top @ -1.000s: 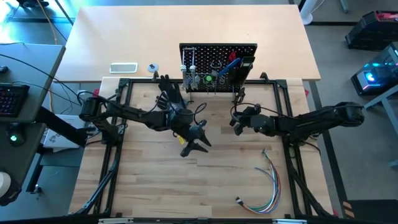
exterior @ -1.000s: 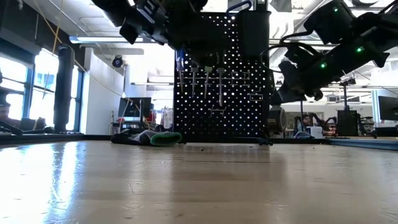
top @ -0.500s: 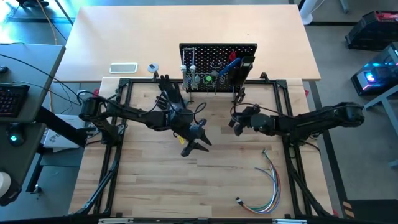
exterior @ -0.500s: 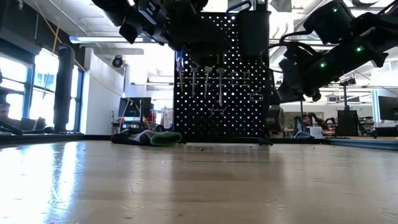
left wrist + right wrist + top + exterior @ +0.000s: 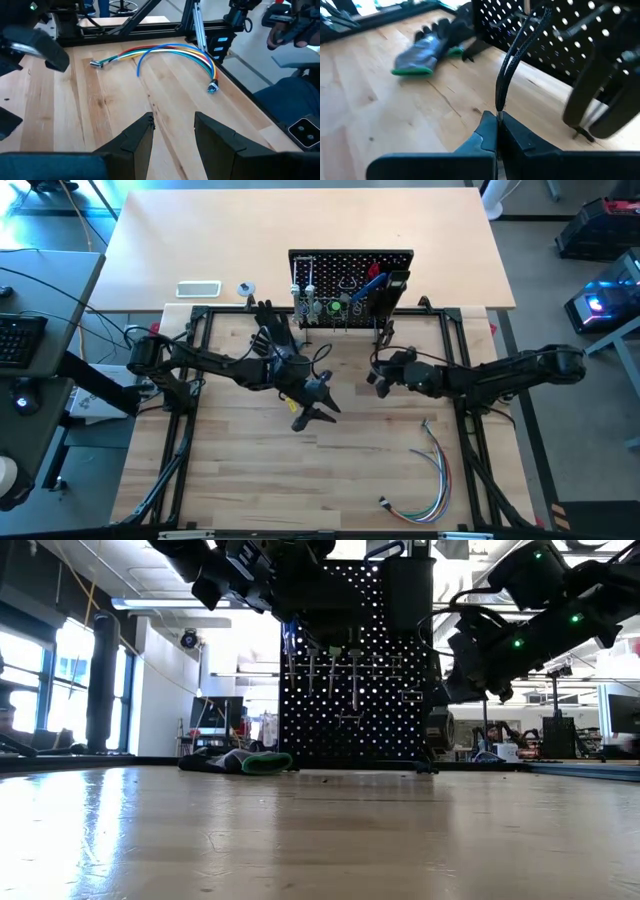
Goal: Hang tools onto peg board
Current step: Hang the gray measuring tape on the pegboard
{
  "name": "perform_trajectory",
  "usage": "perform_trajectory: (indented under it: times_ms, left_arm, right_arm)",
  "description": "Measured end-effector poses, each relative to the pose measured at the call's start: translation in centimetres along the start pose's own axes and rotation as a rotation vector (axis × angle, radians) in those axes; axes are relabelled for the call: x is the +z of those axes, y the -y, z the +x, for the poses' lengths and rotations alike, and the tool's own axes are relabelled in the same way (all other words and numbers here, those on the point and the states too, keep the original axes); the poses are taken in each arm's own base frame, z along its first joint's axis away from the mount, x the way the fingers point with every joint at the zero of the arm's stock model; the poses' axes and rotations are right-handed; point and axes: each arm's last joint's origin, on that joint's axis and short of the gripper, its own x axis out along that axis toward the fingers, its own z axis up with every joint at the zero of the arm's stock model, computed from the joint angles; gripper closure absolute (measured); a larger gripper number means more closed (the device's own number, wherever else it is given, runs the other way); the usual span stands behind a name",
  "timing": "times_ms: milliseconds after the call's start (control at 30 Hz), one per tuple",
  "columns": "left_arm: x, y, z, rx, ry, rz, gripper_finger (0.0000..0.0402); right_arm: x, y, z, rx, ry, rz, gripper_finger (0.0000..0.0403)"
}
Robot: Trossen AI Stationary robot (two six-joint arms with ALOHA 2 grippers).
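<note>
Nothing has moved. Right gripper (image 5: 497, 125) pinches a slim black-handled tool (image 5: 512, 60), its upper end cut off; the perforated peg board (image 5: 580, 35) stands just beyond. Left gripper (image 5: 172, 132) hangs spread, empty.

A light wooden table (image 5: 250, 470) carries everything, with a black metal frame (image 5: 190, 430) set along its edges. At its far side the peg board (image 5: 350, 268) stands upright on its legs, and just beside it, toward the left arm's side, a black glove (image 5: 235, 761) with a green cuff lies flat on the wood. Well apart from these, near the front corner on the right arm's side, a bundle of coloured wires (image 5: 428, 470) lies curved on the boards.
</note>
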Motion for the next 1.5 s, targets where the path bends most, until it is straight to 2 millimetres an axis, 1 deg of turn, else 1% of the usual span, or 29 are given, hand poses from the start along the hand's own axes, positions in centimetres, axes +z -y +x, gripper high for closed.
perform_trajectory:
  times_ms: [267,600,1033,1167,1333,1500]
  left_arm:
    - [0.0,0.0,0.0,0.003,-0.001,-0.001,0.0266]
    - [0.0,0.0,0.0,0.003,-0.001,-0.011,0.0266]
    - [0.1,0.0,0.0,0.004,0.005,-0.008,0.0266]
    - [0.1,0.0,0.0,0.007,0.006,-0.008,0.0266]
    - [0.1,0.0,0.0,0.007,0.006,-0.016,0.0266]
    - [0.1,0.0,0.0,0.007,0.005,-0.028,0.0266]
  right_arm:
    - [0.1,-0.6,-0.3,0.032,0.018,-0.015,0.0403]
    - [-0.1,-0.2,-0.1,0.006,-0.009,-0.014,0.0403]
    - [0.0,0.0,0.0,0.029,-0.016,-0.005,0.0403]
    - [-0.2,0.3,0.5,0.01,-0.035,-0.004,0.0403]
    - [-0.9,0.6,1.6,-0.008,-0.066,-0.002,0.0403]
    - [-1.3,0.6,2.5,-0.029,-0.063,-0.002,0.0403]
